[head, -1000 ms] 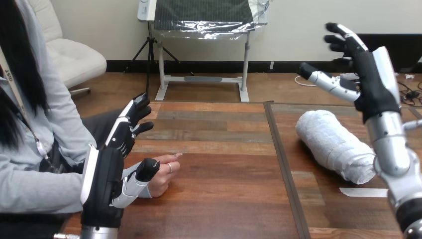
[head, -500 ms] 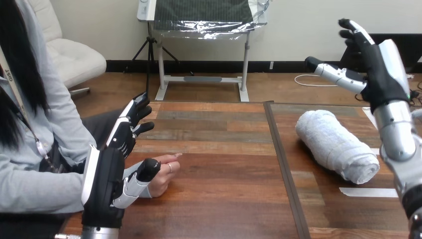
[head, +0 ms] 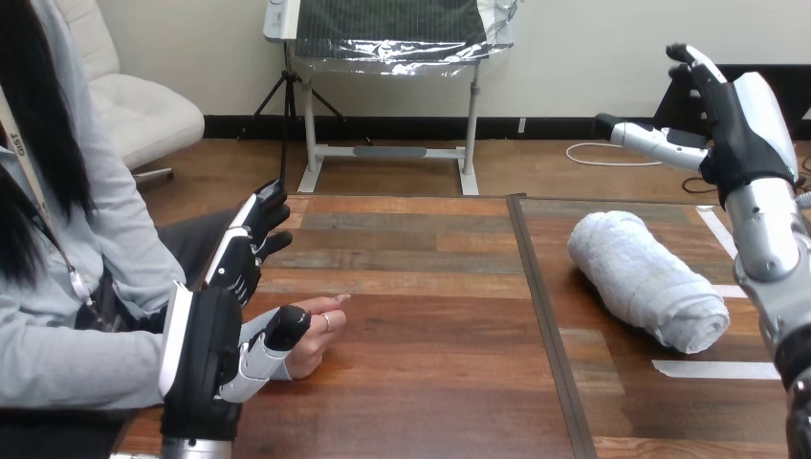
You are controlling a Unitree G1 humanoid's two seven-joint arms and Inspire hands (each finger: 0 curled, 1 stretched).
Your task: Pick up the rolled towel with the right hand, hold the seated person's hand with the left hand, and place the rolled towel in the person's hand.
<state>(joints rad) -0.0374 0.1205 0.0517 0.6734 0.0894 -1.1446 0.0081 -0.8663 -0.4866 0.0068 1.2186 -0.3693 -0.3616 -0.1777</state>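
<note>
0 of 3 done — your R hand [head: 732, 120], fingers wide, raised near rolled towel [head: 646, 279] by table's [head: 430, 382] right edge; L hand [head: 215, 330], fingers straight, beside person's hand [head: 311, 342] — no hold.

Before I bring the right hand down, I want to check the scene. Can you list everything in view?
brown wooden table: one, brown, across the lower part of the view.
rolled white terry towel: one, white, lying on the table's right part, nothing touching it.
white tape strips: three, white, flat on the table at the right, near the towel.
person's hand: one, resting on the table at the left, just behind the left hand's thumb; I cannot tell whether they touch.
left hand: one, black and white, open, upright at the left beside the person's hand.
right hand: one, black and white, open, raised at the far right above and beyond the towel, holding nothing.
</note>
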